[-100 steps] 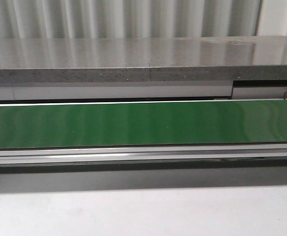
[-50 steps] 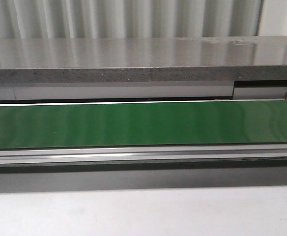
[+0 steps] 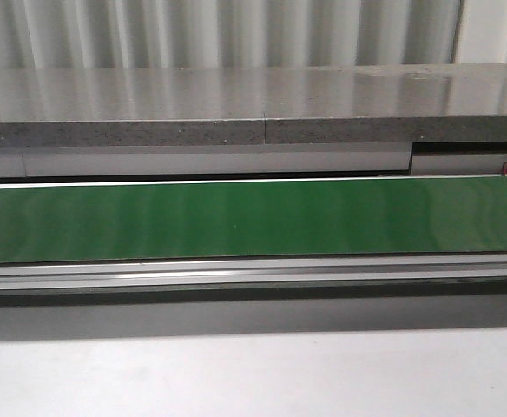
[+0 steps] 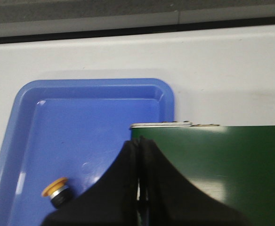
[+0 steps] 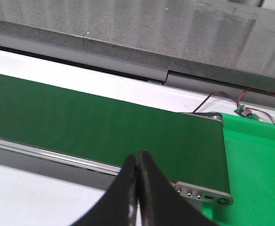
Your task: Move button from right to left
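The button, with its orange-yellow cap and black collar, lies on its side in the blue tray in the left wrist view; its base is hidden. My left gripper is shut and empty, above the tray's edge and the end of the green belt, with the button off to one side of its fingers. My right gripper is shut and empty, above the near rail of the green belt. No gripper and no button show in the front view.
The green conveyor belt runs across the front view behind a metal rail, with a grey stone ledge behind it. In the right wrist view a bright green surface lies past the belt's end, with red wires.
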